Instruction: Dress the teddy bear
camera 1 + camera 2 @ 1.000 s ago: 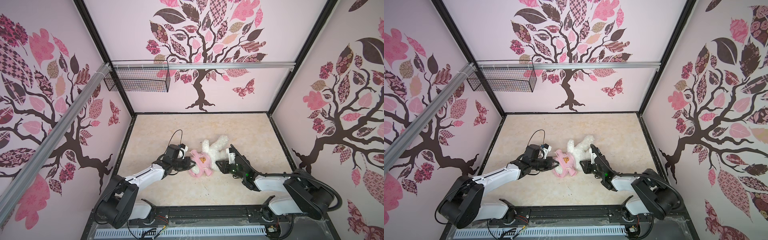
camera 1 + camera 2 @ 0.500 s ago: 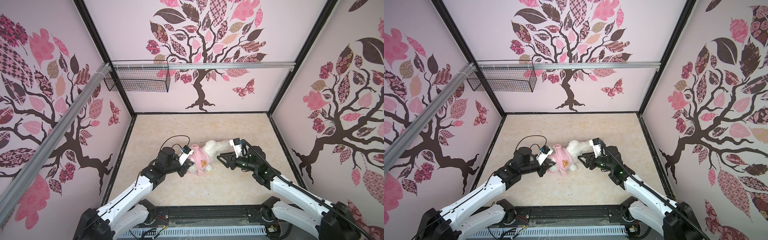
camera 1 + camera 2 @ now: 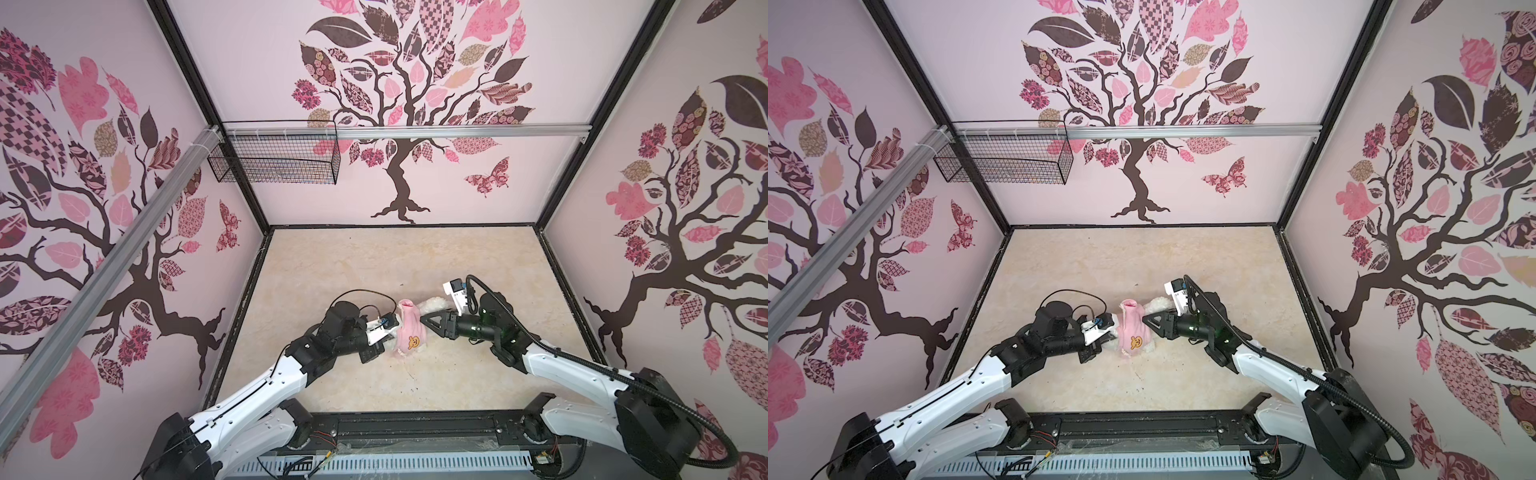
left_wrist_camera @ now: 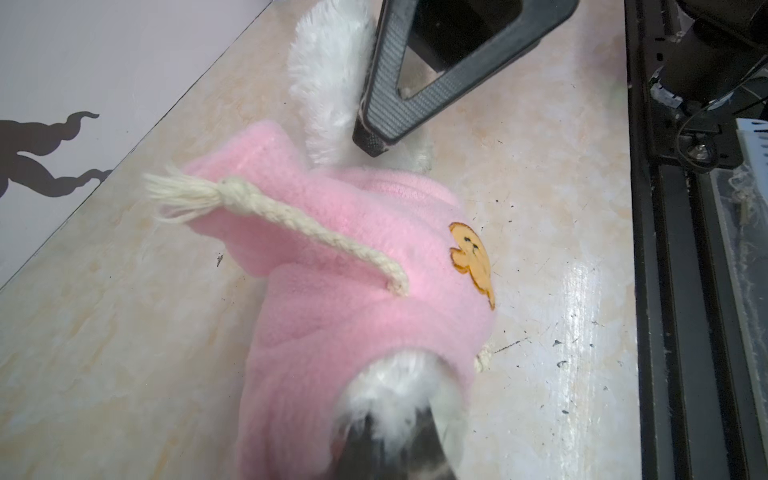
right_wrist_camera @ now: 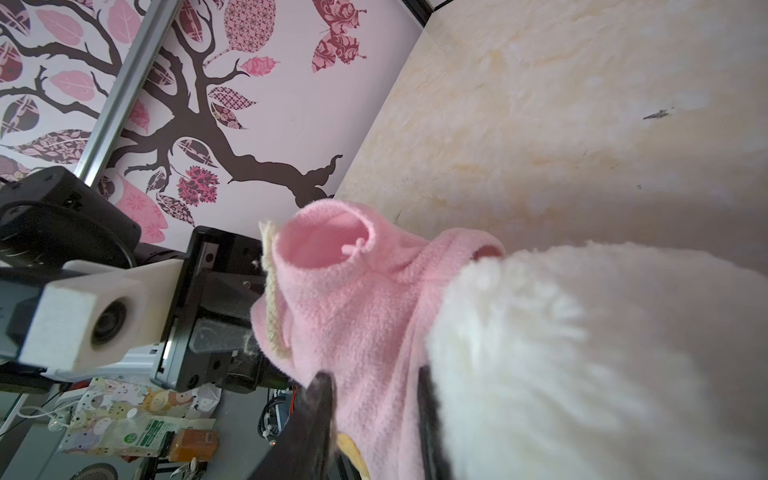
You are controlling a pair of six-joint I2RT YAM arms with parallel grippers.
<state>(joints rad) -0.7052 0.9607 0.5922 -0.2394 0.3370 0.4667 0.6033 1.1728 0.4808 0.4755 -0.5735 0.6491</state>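
Note:
The teddy bear (image 3: 433,305) (image 3: 1156,303) is white and furry, and it is between my two grippers near the front middle of the floor. A pink hooded shirt (image 3: 409,332) (image 3: 1131,328) with an orange bear patch covers most of it. In the left wrist view white fur pokes out of a shirt (image 4: 332,257) opening, and my left gripper (image 4: 395,440) (image 3: 387,341) is shut on that fur. My right gripper (image 5: 374,419) (image 3: 424,320) is closing on the shirt (image 5: 365,299) fabric beside the bear's body (image 5: 582,353). One right finger (image 4: 390,120) presses against the fur (image 4: 328,83).
A black wire basket (image 3: 274,160) hangs from the aluminium rail (image 3: 457,131) at the back left wall. The beige floor (image 3: 395,257) stretches behind the bear. A black frame (image 3: 415,428) runs along the front edge, between the two arm bases.
Both arms have swung up from lying low on the floor. The bear and shirt have been drawn together between the grippers, and less of the white bear shows.

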